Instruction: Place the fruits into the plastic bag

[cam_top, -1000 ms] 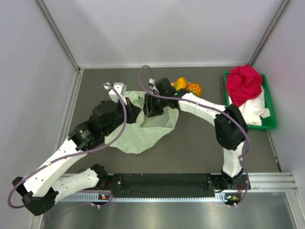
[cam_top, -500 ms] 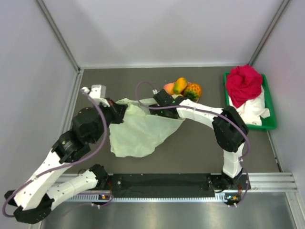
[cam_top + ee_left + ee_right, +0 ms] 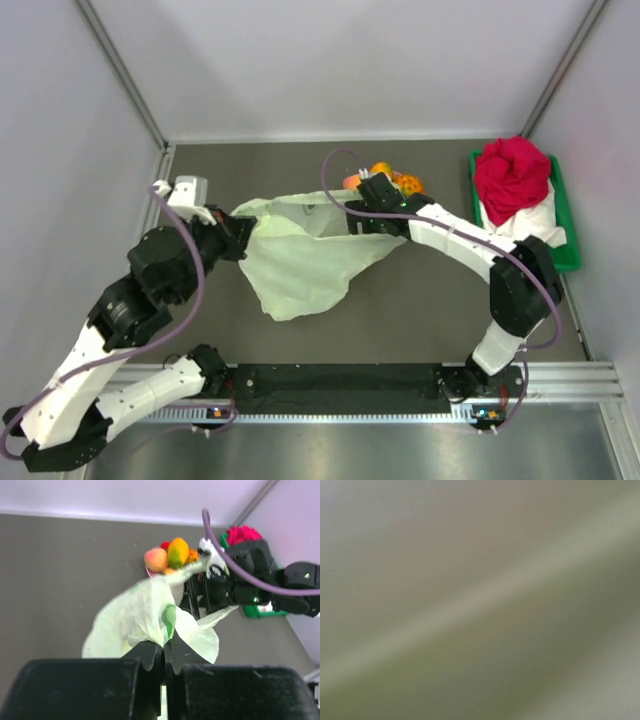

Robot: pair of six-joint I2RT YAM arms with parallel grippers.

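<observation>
The pale-green plastic bag hangs stretched between my two grippers above the table. My left gripper is shut on the bag's left edge; in the left wrist view the jaws pinch the film. My right gripper holds the bag's right edge, and it also shows in the left wrist view. The fruits lie in a small heap just behind the right gripper: orange-yellow ones, a peach-coloured one and a red one. The right wrist view is filled with blurred bag film, so its fingers are hidden.
A green tray at the right edge holds a red cloth bundle and white cloth. Grey walls close in the back and both sides. The arms' base rail runs along the near edge.
Both grippers have pulled apart with the bag, the right one moving right toward the fruits. The bag has lifted and stretched out wider between them.
</observation>
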